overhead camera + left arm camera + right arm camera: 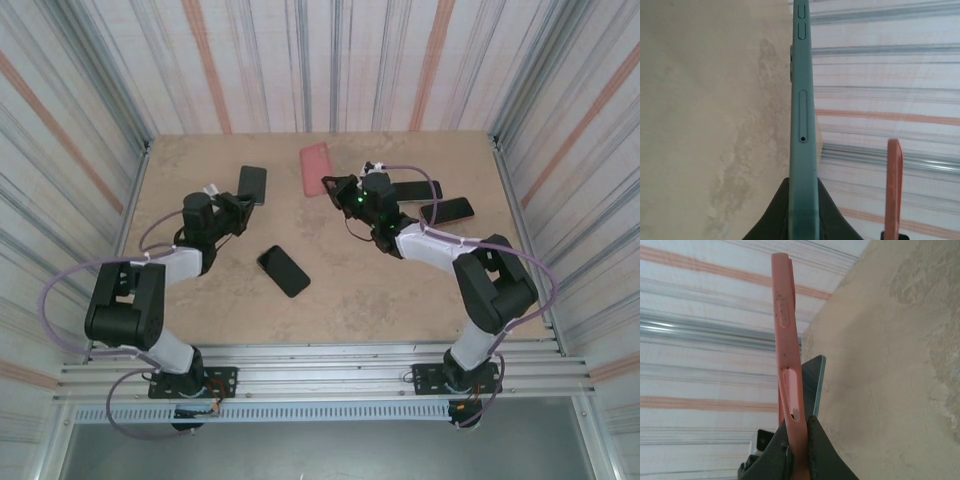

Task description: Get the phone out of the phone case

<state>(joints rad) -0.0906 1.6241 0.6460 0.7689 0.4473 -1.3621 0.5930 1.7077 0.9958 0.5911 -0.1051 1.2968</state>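
Note:
The phone has a dark face and a teal-green rim, and my left gripper is shut on its near end, left of the table's middle. From the left wrist I see the phone edge-on, standing up out of the left gripper. The pink phone case is held apart from it, to its right, with my right gripper shut on its lower edge. In the right wrist view the case rises edge-on from the right gripper, and the phone shows behind it.
A black phone lies flat on the beige table between the arms. Two more dark phones lie behind the right arm. Striped walls close the table in at the back and on both sides.

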